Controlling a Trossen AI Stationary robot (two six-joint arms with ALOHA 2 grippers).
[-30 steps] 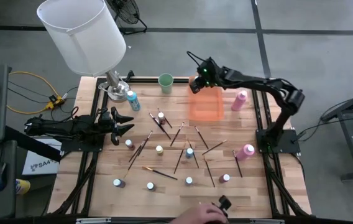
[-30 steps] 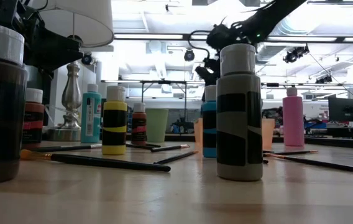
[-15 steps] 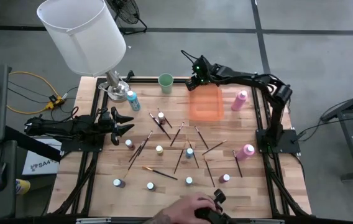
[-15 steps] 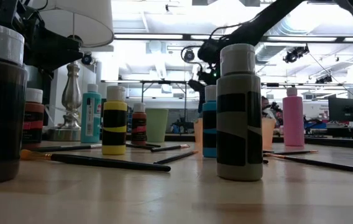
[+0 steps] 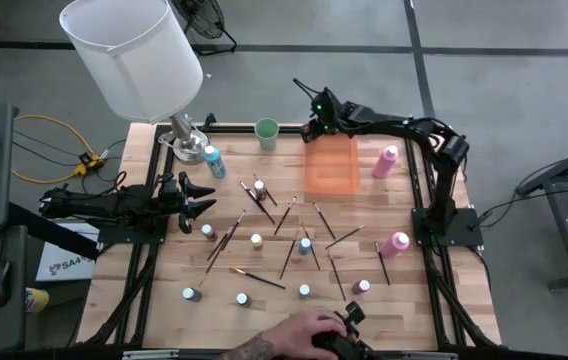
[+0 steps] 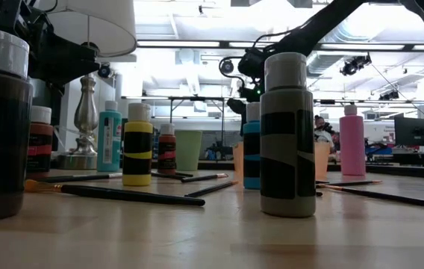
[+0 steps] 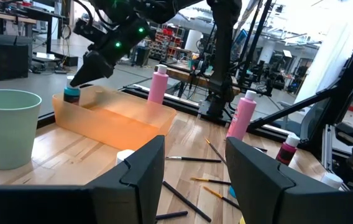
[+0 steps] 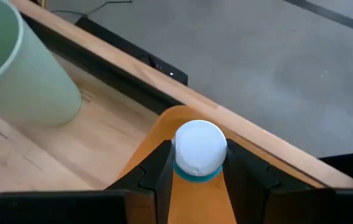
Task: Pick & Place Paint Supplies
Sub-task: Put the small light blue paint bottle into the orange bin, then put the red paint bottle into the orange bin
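Note:
My right gripper (image 5: pixel 316 125) is shut on a small teal bottle with a white cap (image 8: pixel 200 146) over the far-left corner of the orange bin (image 5: pixel 330 166). The left wrist view shows this bottle (image 7: pixel 71 94) at the height of the bin's rim. Several small bottles (image 5: pixel 256 240) and dark paintbrushes (image 5: pixel 284 214) lie scattered on the wooden table. Two tall pink bottles (image 5: pixel 386 160) (image 5: pixel 398 242) stand on the right. My left gripper (image 5: pixel 204 197) waits open at the table's left edge. My right gripper pinches the teal bottle at its cap and shoulder (image 8: pixel 195 176), one finger (image 8: pixel 158 165) on each side. The fingers come slanting down from above. The bottle hangs upright at the bin's corner; whether its base touches the bin is hidden.
A pale green cup (image 5: pixel 267 133) stands just left of the bin. The white lampshade (image 5: pixel 134 55) on its silver base (image 5: pixel 189 145) fills the far-left corner. A person's hand (image 5: pixel 309 335) holding a dark object is at the near edge.
My right gripper, shut on the bottle, has moved from above the bin toward the table's left, to the bin's far-left corner, and dropped a little. The person's hand has reached in farther at the near edge.

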